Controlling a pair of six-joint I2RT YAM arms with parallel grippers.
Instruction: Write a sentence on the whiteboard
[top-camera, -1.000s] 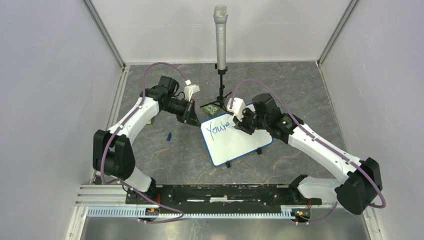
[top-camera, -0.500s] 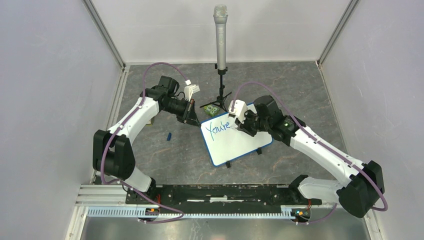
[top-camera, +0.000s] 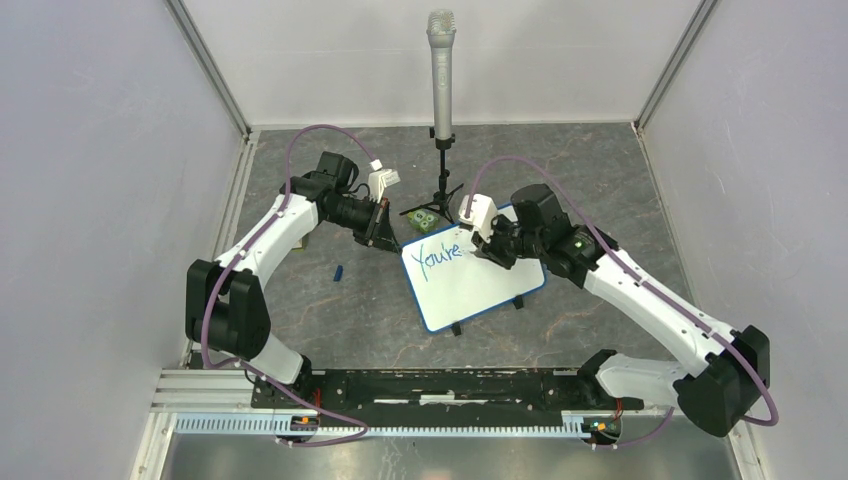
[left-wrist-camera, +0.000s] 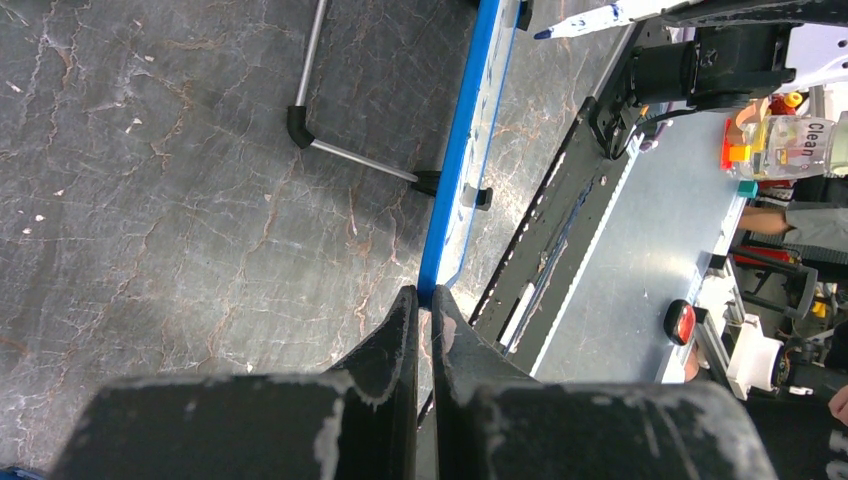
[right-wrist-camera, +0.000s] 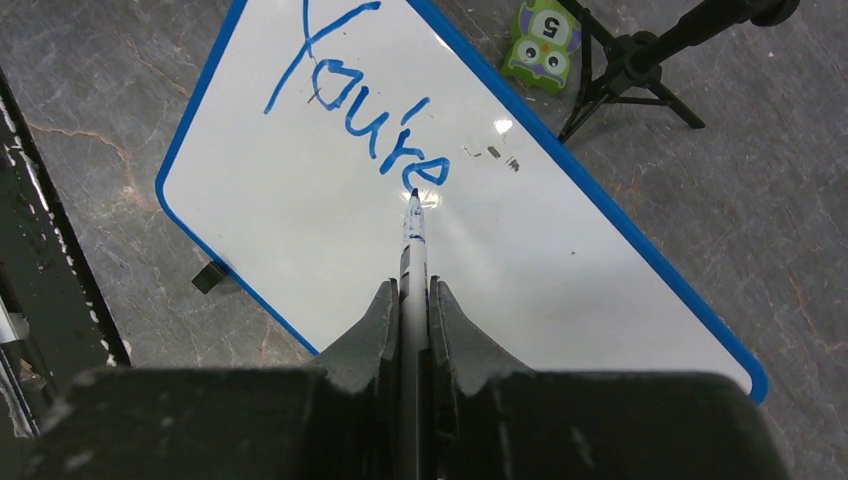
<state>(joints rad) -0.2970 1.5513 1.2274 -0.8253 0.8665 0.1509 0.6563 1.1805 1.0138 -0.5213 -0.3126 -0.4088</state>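
Blue sentence (top-camera: 440, 250) — lengthwise along whiteboard (top-camera: 470, 290)

The left arm (top-camera: 268, 238) and right arm (top-camera: 650, 300) are white with fat black joints. A purple cable (top-camera: 322, 127) loops along each one. The left gripper (left-wrist-camera: 424, 296) and the right gripper (right-wrist-camera: 411, 288) have black fingers (left-wrist-camera: 388, 345) with chipped, whitish edges.

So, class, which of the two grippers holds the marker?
The right gripper: it clamps the marker, tip at the whiteboard. The left gripper pinches the whiteboard's blue edge instead.
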